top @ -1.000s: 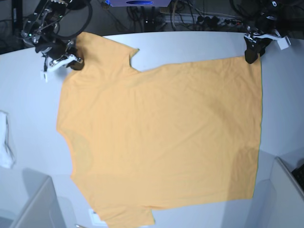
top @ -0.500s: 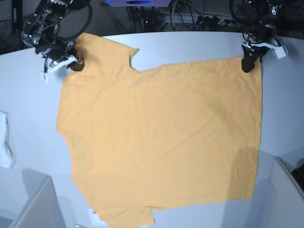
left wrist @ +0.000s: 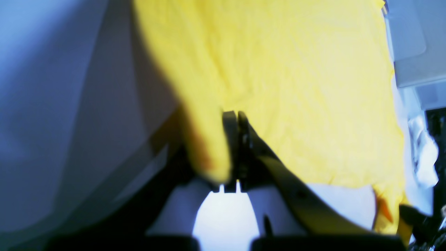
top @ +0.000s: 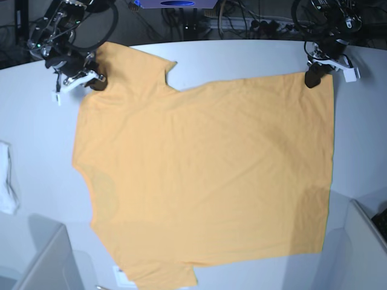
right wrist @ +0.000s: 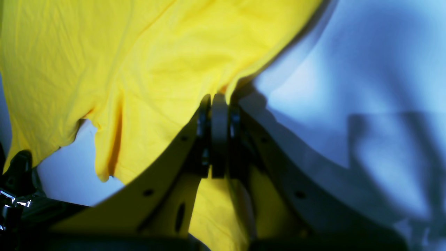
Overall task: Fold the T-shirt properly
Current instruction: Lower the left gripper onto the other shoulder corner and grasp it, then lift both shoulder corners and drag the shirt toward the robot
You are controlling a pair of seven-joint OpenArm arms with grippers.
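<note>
T-shirt (top: 205, 175): spread flat on your table (top: 242, 57). Left gripper (left wrist: 234, 116) and right gripper (right wrist: 215, 99): each pinched on a far corner, per wrist views. White cloth (top: 7, 181): base view and left wrist view.

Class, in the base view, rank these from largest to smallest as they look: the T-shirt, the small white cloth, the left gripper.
1. T-shirt, by far.
2. White cloth, cut off at the frame edge.
3. Left gripper, looks close to the cloth, so this order is unsure.
</note>
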